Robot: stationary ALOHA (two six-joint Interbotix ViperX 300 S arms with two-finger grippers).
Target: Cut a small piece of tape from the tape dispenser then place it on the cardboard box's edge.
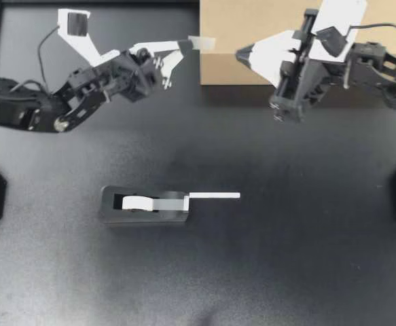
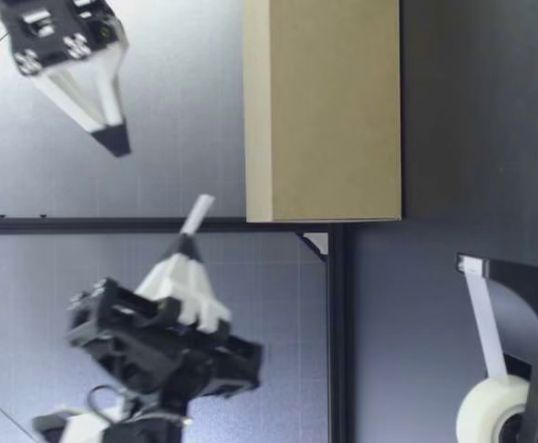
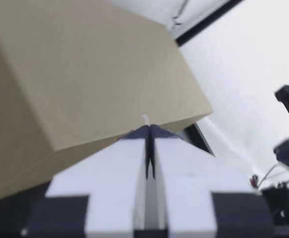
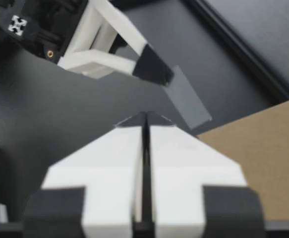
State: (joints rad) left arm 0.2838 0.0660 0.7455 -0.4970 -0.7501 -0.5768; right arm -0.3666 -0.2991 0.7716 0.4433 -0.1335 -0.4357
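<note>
Beside one cardboard box (image 1: 252,68), left end effector (image 1: 187,45) pinches one tape piece (image 1: 203,43), right end effector (image 1: 239,56) closed.

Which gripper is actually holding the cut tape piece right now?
My left gripper, shut on the tape piece that sticks out from its tips toward the cardboard box; my right gripper is shut on nothing.

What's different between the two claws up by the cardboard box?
My left gripper is shut on a piece of tape; my right gripper is shut on nothing. The left one's tips sit just beside the cardboard box, its tape reaching over the edge, while the right one hangs over the box top. Both are white with dark tips.
</note>
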